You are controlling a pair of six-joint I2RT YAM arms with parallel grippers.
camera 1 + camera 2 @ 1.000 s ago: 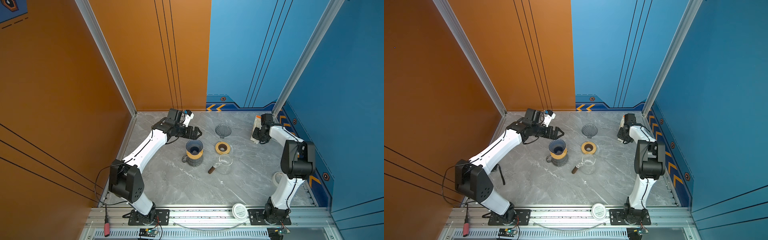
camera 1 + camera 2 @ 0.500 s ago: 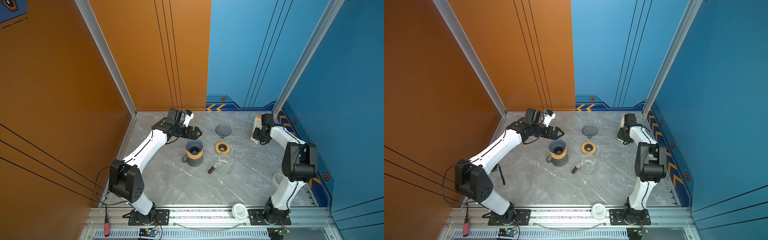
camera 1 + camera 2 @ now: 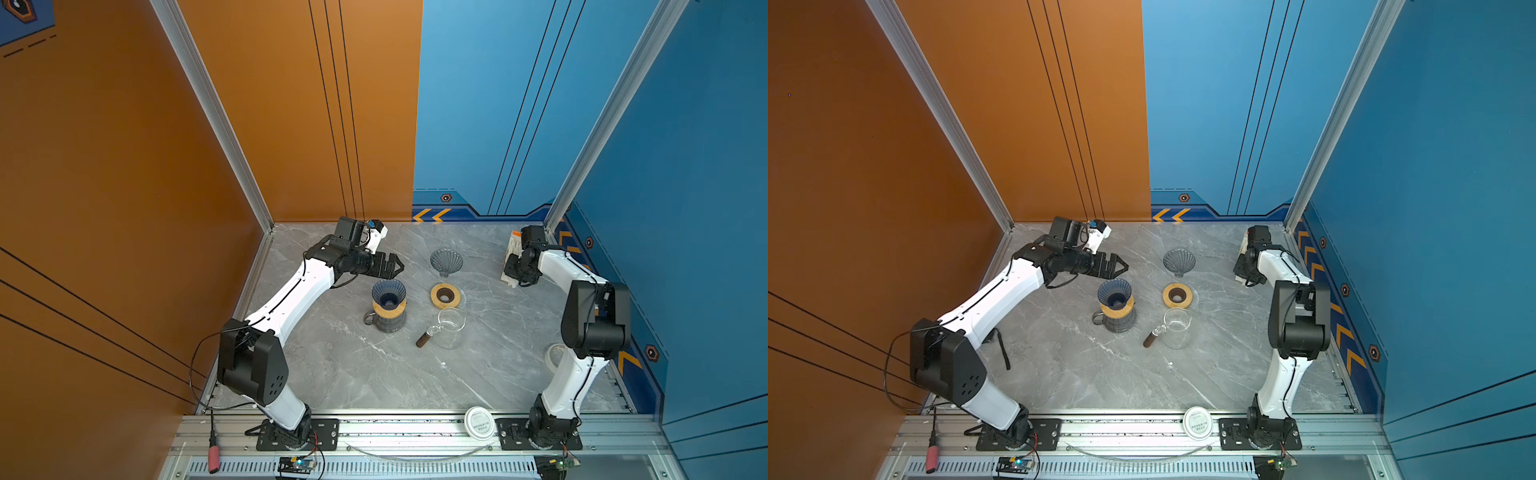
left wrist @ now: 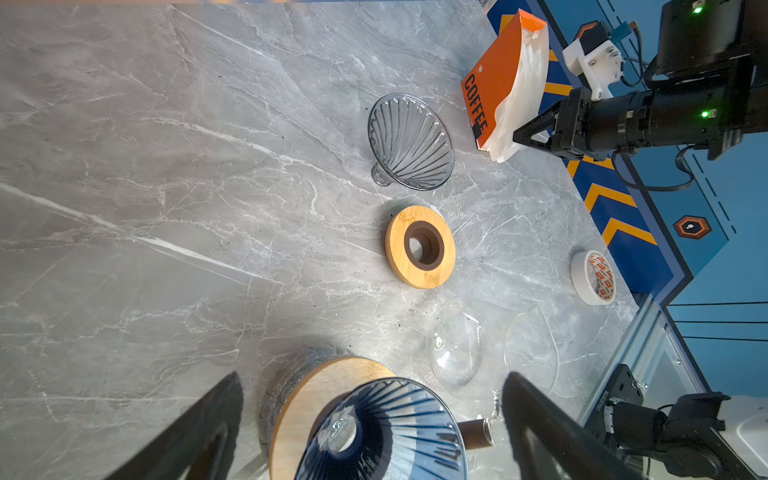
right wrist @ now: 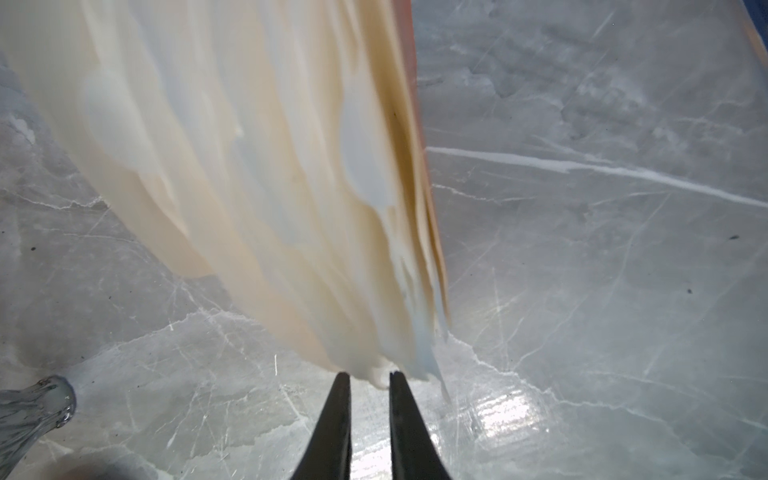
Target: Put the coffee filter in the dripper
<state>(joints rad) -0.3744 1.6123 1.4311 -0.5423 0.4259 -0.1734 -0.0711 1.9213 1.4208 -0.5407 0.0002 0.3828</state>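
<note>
White coffee filters (image 5: 270,166) stand in an orange pack (image 4: 498,79) against the back right wall (image 3: 512,259). My right gripper (image 5: 370,376) is at the lower edge of the stack, jaws nearly together, not yet pinching a filter's tip; it also shows in the left wrist view (image 4: 517,137) and in both top views (image 3: 509,275) (image 3: 1237,271). A blue ribbed dripper (image 3: 388,291) (image 4: 386,432) sits on a wooden collar over a dark glass mug (image 3: 386,324). My left gripper (image 3: 397,266) (image 4: 372,376) hovers just behind it, wide open and empty.
A clear grey dripper (image 3: 446,262) stands upright mid-table, a wooden ring (image 3: 445,295) in front of it. A clear glass server (image 3: 451,332) with a brown handle lies nearer. A tape roll (image 4: 594,278) sits at the right edge, a white lid (image 3: 479,422) on the front rail.
The right arm's elbow has shifted slightly to the right and back. Both grippers and all the objects stay where they were.
</note>
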